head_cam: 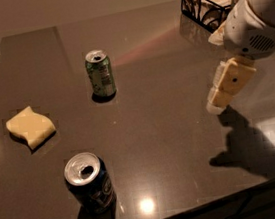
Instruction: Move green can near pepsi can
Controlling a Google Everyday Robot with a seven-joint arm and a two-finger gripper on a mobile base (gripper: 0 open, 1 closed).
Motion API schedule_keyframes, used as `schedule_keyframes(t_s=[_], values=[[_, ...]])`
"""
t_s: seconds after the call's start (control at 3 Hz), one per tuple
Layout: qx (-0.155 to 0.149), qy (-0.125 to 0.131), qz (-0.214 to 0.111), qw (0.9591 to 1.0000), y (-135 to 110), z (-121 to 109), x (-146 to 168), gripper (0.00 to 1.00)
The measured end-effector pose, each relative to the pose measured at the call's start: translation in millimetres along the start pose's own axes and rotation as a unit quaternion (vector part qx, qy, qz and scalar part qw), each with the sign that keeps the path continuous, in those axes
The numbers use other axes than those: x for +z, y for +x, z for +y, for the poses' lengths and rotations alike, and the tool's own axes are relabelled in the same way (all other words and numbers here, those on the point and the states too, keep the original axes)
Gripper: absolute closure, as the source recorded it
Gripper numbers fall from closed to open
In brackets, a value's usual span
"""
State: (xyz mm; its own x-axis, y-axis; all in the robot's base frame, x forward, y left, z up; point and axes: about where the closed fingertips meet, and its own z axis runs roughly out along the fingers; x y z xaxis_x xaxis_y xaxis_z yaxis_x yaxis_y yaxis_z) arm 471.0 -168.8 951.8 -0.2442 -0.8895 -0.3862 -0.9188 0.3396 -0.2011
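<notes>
Right now the gripper (217, 102) hangs over the right side of the table (166, 138), angled down-left, well apart from both cans; it's fully open. Upright toward the back, centre-left, stands the green can (100, 73). Near the front edge, left of centre, the pepsi can (89, 182) is also upright, well apart from the other. A pale yellow sponge (30, 127) lies further left, btwn the two front-to-back. A black wire basket (203, 1) sits at back right.
</notes>
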Motion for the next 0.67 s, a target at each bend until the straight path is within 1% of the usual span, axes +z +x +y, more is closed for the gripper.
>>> schedule_keyframes(t_s=[0.33,0.67], values=[[-0.005,-0.010,-0.015,0.9998,-22,-5,7,0.00],[-0.016,-0.032,-0.056,0.9978,-65,-11,32,0.00]])
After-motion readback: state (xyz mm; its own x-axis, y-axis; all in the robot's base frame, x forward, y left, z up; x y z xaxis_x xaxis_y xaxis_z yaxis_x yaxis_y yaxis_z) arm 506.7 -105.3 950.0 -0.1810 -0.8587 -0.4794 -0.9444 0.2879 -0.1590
